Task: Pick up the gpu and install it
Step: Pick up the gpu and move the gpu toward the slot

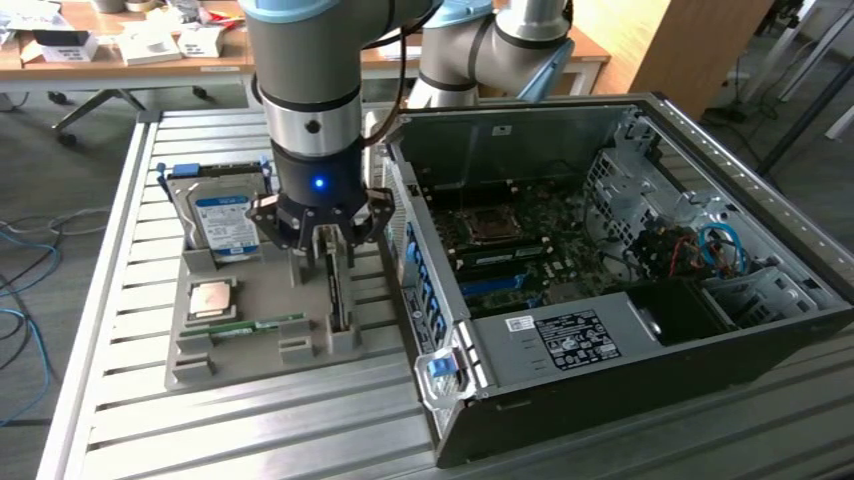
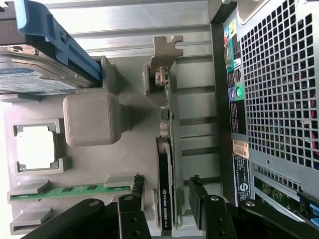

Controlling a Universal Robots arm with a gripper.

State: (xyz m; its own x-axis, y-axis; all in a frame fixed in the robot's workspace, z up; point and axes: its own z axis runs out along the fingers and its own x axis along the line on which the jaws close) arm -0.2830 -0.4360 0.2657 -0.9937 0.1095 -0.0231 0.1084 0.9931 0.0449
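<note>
Both sides of the gpu (image 2: 165, 194) flanked, our gripper (image 1: 332, 265) gapes wide, empty; we fear a skewed close wedges it

Exterior view: set high, looking obliquely down on the counter (image 1: 200, 430), grey tray (image 1: 240, 365) at 9 o'clock, open computer case (image 1: 601, 400) at 3 o'clock. Wrist view: close, facing straight down past the jaws. Shared: tray, gpu (image 2: 166, 199), case's rear panel.

Wooden desk (image 1: 107, 20), grey floor (image 1: 67, 170), blue cables (image 1: 27, 240)
</note>
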